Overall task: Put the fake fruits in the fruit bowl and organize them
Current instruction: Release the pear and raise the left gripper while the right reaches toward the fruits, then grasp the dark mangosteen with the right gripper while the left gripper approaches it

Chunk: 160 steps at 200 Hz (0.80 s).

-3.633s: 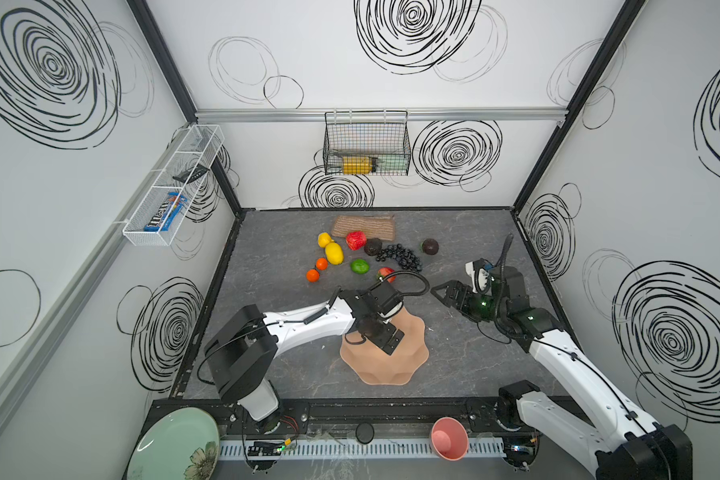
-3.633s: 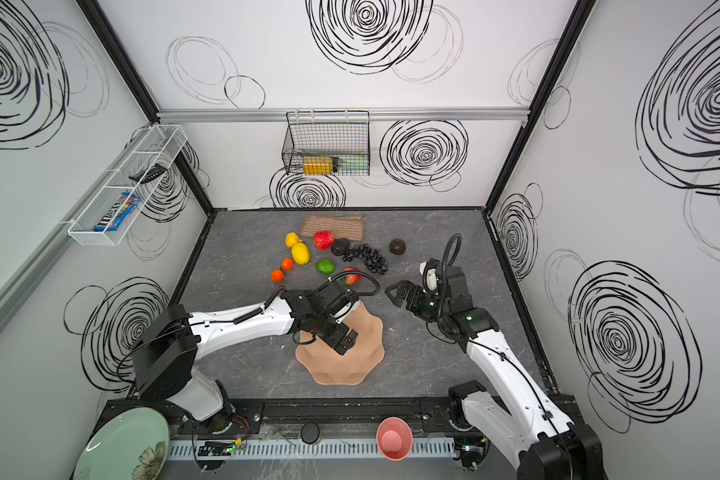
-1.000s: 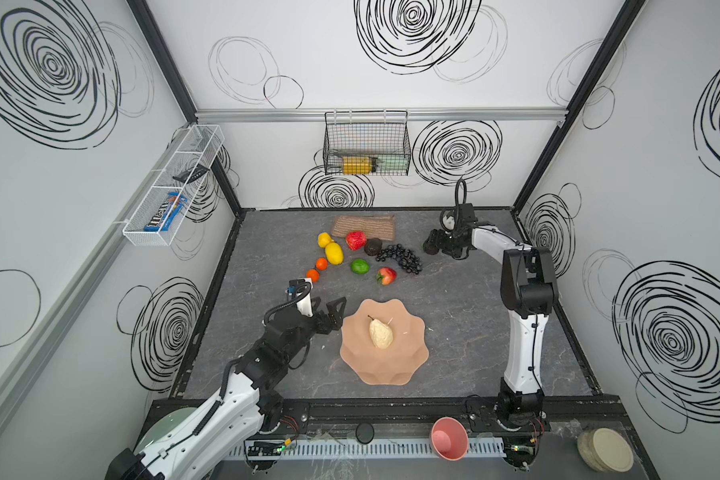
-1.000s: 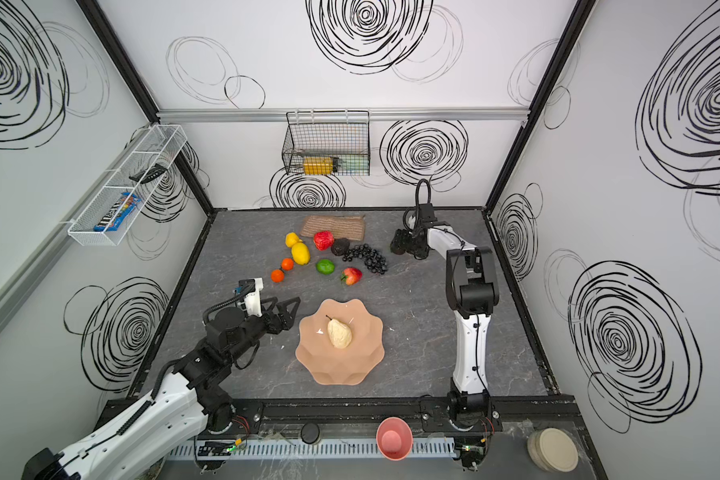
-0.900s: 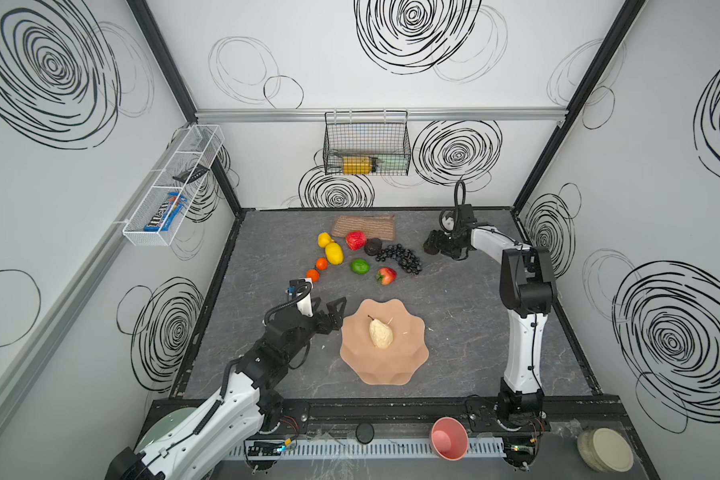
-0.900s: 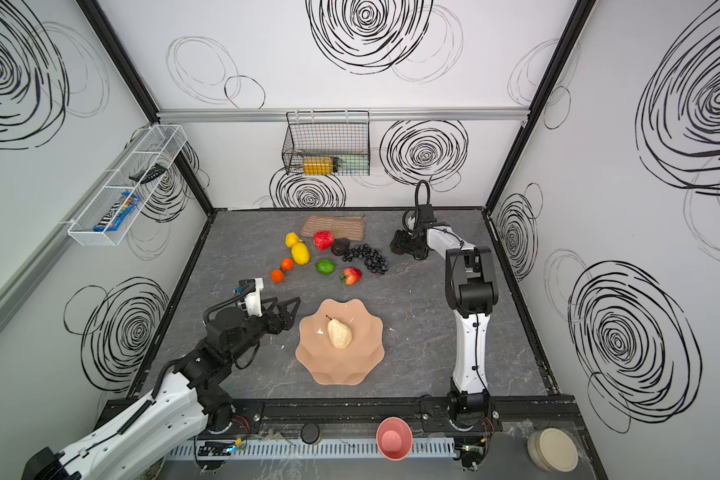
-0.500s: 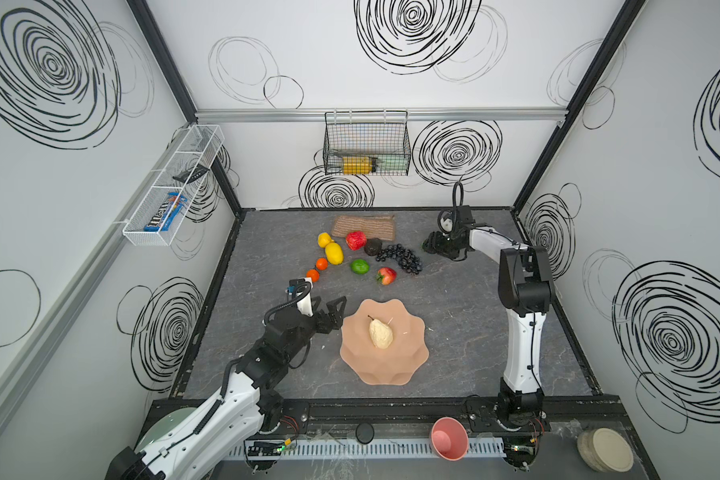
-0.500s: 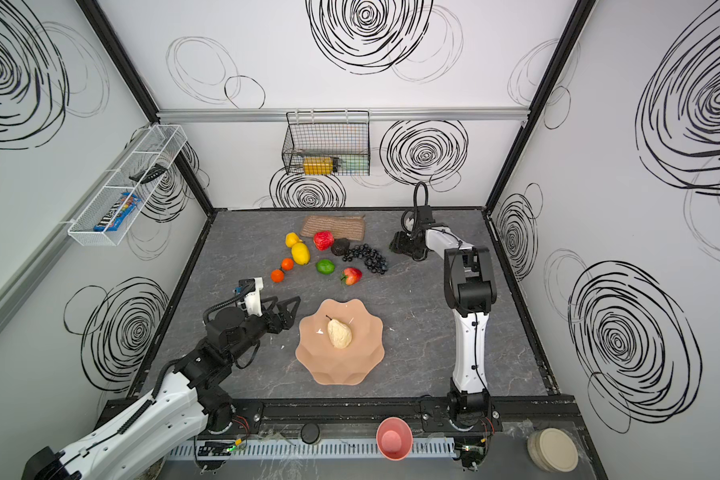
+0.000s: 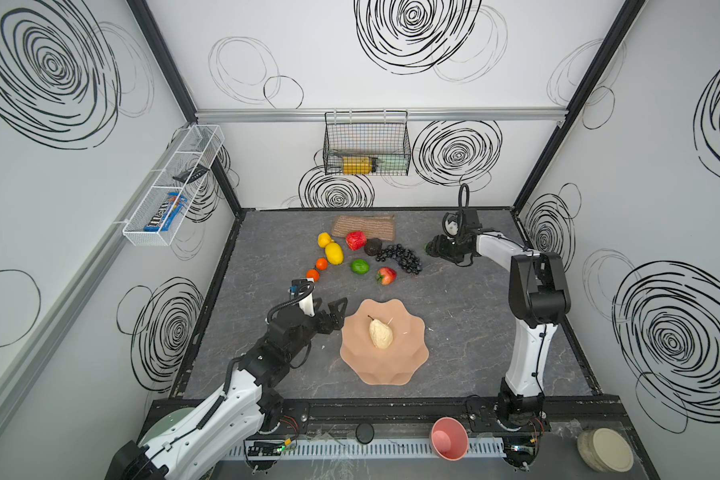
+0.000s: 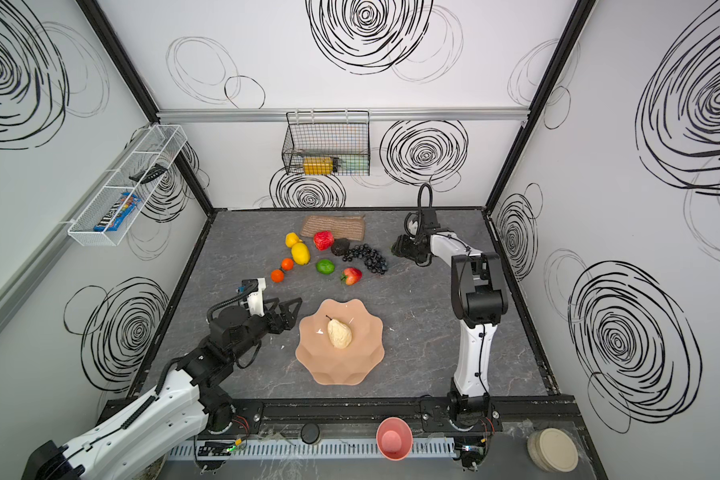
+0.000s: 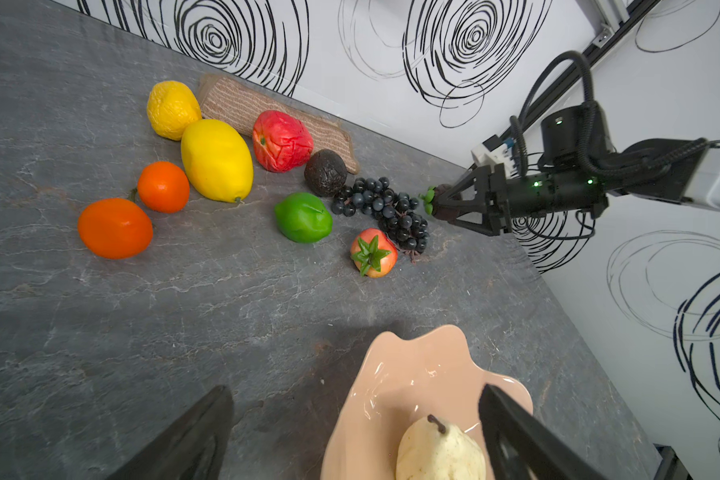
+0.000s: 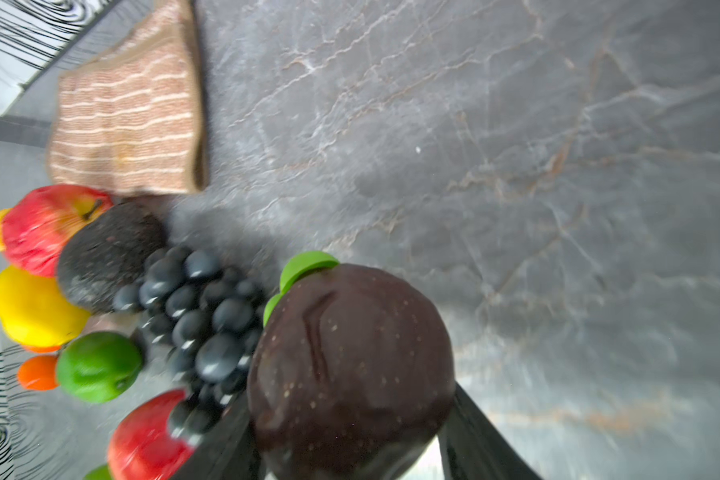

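Observation:
The peach-pink fruit bowl (image 9: 391, 374) (image 10: 341, 374) holds only a cream pear (image 9: 380, 334) (image 11: 437, 453). My left gripper (image 9: 329, 309) (image 11: 354, 395) hangs open and empty beside the bowl's left rim. At the back right, my right gripper (image 9: 431, 249) (image 12: 350, 405) is shut on a dark brown fruit with green leaves (image 12: 350, 353) (image 11: 443, 203). On the table behind the bowl lie two lemons (image 9: 334, 252), a red apple (image 9: 356, 240), a dark avocado (image 9: 373, 247), black grapes (image 9: 400, 255), a lime (image 9: 360, 266), a strawberry (image 9: 386, 275) and two oranges (image 9: 321, 263).
A tan woven mat (image 9: 364, 226) lies against the back wall behind the apple. A small pink cup (image 9: 449, 438) sits on the front rail. A wire basket (image 9: 366, 143) hangs on the back wall. The right arm's upright link (image 9: 533, 332) stands right of the bowl.
The right gripper's jaws have closed in on the dark brown fruit and shifted down and toward the back. The left arm, withdrawn from the bowl earlier, has moved only slightly over the last second.

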### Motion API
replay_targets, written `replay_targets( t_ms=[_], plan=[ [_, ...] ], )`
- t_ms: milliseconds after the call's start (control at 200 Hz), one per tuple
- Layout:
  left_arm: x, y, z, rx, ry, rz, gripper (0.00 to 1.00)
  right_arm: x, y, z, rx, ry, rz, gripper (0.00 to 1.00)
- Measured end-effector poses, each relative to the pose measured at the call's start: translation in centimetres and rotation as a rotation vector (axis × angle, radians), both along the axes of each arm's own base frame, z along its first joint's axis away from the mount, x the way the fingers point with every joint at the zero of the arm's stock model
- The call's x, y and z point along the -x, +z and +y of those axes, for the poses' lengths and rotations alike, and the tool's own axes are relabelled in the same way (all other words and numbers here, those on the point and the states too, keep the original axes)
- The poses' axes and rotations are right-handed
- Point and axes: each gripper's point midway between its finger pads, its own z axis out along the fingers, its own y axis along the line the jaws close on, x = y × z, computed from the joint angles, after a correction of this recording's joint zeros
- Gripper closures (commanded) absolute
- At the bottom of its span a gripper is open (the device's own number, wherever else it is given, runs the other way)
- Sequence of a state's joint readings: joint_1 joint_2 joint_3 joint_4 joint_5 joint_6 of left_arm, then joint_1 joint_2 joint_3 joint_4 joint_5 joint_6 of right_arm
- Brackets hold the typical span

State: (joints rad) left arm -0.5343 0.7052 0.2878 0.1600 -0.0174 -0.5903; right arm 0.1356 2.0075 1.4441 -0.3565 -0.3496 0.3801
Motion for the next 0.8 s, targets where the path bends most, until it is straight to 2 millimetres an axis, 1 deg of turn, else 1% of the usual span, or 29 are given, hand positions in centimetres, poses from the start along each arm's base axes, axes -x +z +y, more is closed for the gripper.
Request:
replay_targets(
  t_ms=[115,185,285,410,500,565,655,715,801],
  plan=[
    [0.1,-0.7,-0.7,0.003,-0.028,0.038,0.04,2.0,2.3,0.5,-0.024,0.02,-0.04,0.38],
    [0.0,-0.6,-1.5,0.022,-0.059,0.056,0.04,3.6,3.4,1.2,-0.043,0.043,-0.055,0.38],
    [-0.4,1.1,-3.2,0.071,-0.118,0.056,0.0,6.1,4.8,2.8,-0.074,0.094,-0.068,0.38],
    [-1.5,4.2,-5.8,0.142,-0.208,0.031,0.09,9.4,6.4,5.6,-0.118,0.183,-0.091,0.38],
    [-2.3,5.3,-7.7,0.175,-0.272,0.034,0.18,12.0,7.6,7.9,-0.153,0.256,-0.107,0.38],
    [-2.9,5.2,-9.0,0.187,-0.317,0.058,0.23,13.7,8.3,9.5,-0.185,0.304,-0.116,0.38],
    [-3.6,4.3,-10.7,0.195,-0.366,0.108,0.28,16.3,8.9,11.4,-0.229,0.369,-0.12,0.38],
    [-3.8,3.5,-11.5,0.199,-0.389,0.142,0.31,17.6,9.1,12.2,-0.254,0.398,-0.121,0.38],
    [-3.9,2.8,-12.3,0.204,-0.412,0.18,0.34,19.0,9.0,12.9,-0.28,0.421,-0.119,0.38]
  ],
)
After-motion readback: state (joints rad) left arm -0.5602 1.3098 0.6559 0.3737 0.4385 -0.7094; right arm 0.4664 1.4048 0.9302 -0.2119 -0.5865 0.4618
